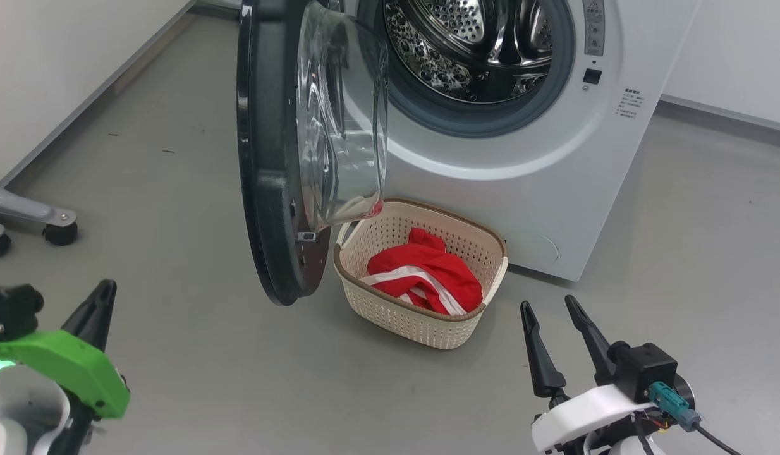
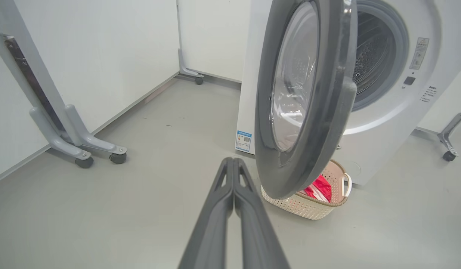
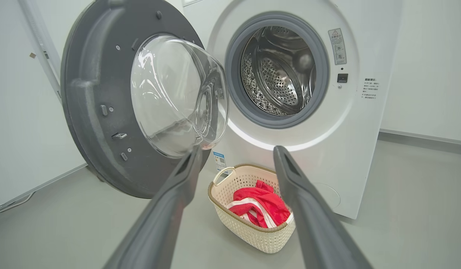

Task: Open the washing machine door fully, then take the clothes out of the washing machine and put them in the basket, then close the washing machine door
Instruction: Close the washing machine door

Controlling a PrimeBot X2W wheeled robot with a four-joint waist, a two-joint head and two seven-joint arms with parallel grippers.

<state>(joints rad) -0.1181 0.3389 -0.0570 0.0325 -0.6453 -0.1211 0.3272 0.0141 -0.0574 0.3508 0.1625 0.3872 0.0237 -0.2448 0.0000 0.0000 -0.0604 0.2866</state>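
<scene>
The white washing machine [image 1: 542, 170] [image 3: 346, 157] stands with its drum [image 1: 478, 44] [image 3: 279, 71] showing bare steel. Its round black-rimmed door [image 1: 270, 158] [image 2: 309, 112] [image 3: 99, 112] hangs swung out to the left, glass bowl facing the machine. The red clothes [image 1: 428, 272] [image 3: 260, 207] lie in the cream basket [image 1: 421, 316] [image 2: 309, 207] [image 3: 253, 231] on the floor in front of the machine. My left gripper [image 1: 102, 291] [image 2: 233, 161] is shut, low at the left, short of the door's outer face. My right gripper [image 1: 548, 306] [image 3: 236, 153] is open and holds nothing, right of the basket.
Grey floor [image 1: 175, 189] spreads around. A white wall [image 1: 48, 63] runs along the left. Wheeled grey frame feet [image 1: 48, 227] [image 2: 84, 149] stand by that wall, and another caster foot [image 2: 449, 149] sits right of the machine.
</scene>
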